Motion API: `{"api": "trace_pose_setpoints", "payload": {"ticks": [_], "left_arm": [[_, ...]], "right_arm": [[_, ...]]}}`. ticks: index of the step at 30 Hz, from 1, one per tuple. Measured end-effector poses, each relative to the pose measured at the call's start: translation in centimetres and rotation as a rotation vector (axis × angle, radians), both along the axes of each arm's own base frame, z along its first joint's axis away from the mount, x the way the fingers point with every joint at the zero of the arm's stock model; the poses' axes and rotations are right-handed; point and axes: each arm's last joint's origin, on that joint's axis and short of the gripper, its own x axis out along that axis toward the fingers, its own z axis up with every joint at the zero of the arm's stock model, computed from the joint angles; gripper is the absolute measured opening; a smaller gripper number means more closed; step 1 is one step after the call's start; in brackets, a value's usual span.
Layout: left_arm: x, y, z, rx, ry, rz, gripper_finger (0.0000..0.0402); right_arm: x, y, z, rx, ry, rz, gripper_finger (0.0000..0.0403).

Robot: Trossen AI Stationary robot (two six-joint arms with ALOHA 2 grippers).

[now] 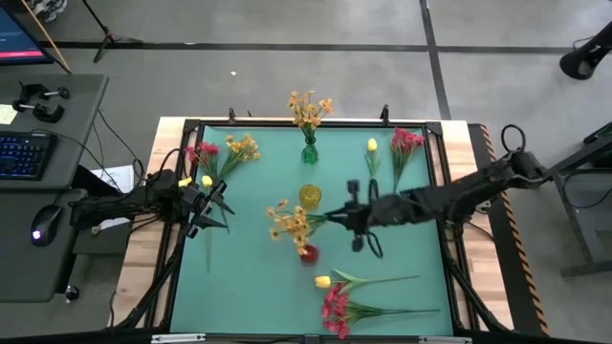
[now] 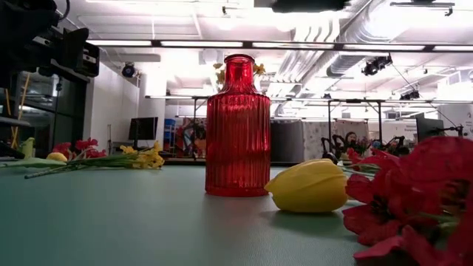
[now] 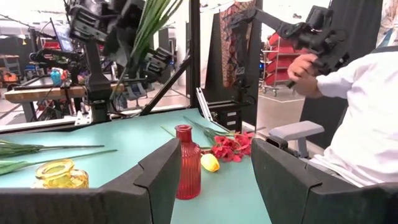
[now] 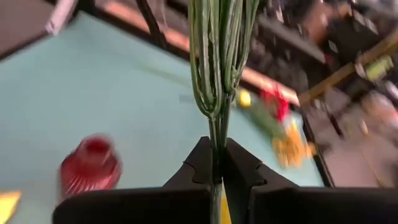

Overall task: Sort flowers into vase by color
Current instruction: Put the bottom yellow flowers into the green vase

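Above the middle of the teal table (image 1: 249, 287), an orange-yellow spray (image 1: 290, 225) is held by its green stalks in the right gripper (image 1: 352, 218), whose fingers are pinched shut on the bundle, as seen in the right wrist view. The blossoms hang just beside and above the red vase (image 1: 307, 253), which stands upright; no stem is seen inside it from the low view. A yellow vase (image 1: 310, 196) stands just behind it, toward the far side. A green vase (image 1: 309, 151) near the far edge already holds orange-yellow blossoms (image 1: 308, 107).

At the near edge, a yellow tulip bud (image 1: 323, 282) and a pink-red cluster (image 1: 336, 311) are laid flat, their stalks pointing right. In the low view the bud lies just right of the red vase, apart from it, with red petals crowding the near right corner. At the far right, another yellow bud (image 1: 372, 145) and a pink-red stem (image 1: 405, 141) are laid side by side. At the far left, a pink-red stem (image 1: 204, 151), an orange-yellow spray (image 1: 243, 147) and a yellow bud (image 1: 207, 181) are gathered.

The left gripper (image 1: 212, 210) is held at the table's left side, close to those flowers, its fingers parted and nothing between them.

A black frame borders the table. Beyond the left edge, a grey desk carries a keyboard (image 1: 23, 155) and a mouse (image 1: 40, 232). In the left wrist view, a person in a white sleeve (image 3: 364, 118) is seen beyond the table. No writing can be read.
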Motion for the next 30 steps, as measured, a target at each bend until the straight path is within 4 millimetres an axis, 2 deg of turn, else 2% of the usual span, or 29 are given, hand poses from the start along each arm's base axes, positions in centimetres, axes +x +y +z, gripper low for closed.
{"api": "trace_pose_setpoints", "payload": {"ticks": [4, 8, 11, 14, 17, 21, 24, 30], "left_arm": [[0.0, 0.0, 0.0, 0.0, 0.0, 0.0, 0.0184], [0.0, 0.0, 0.0, 0.0, 0.0, 0.0, 0.0184], [0.0, 0.0, 0.0, 0.0, 0.0, 0.0, 0.0184], [0.0, 0.0, 0.0, 0.0, 0.0, 0.0, 0.0184], [0.0, 0.0, 0.0, 0.0, 0.0, 0.0, 0.0184], [0.0, 0.0, 0.0, 0.0, 0.0, 0.0, 0.0184], [0.0, 0.0, 0.0, 0.0, 0.0, 0.0, 0.0184], [0.0, 0.0, 0.0, 0.0, 0.0, 0.0, 0.0184]], "right_arm": [[3.3, -3.8, -1.5, 0.008, -0.085, 0.087, 0.0], [5.6, -8.8, -3.1, -0.025, -0.203, 0.019, 0.0], [6.1, -12.9, -3.3, -0.041, -0.339, -0.096, 0.0], [5.9, -16.7, -3.3, 0.017, -0.478, -0.214, 0.0], [5.5, -19.5, -4.2, 0.084, -0.518, -0.319, 0.0], [5.6, -20.8, -5.9, 0.131, -0.48, -0.361, 0.0], [6.0, -20.6, -6.8, 0.133, -0.454, -0.353, 0.0], [6.3, -19.9, -6.9, 0.095, -0.439, -0.33, 0.0]]}}
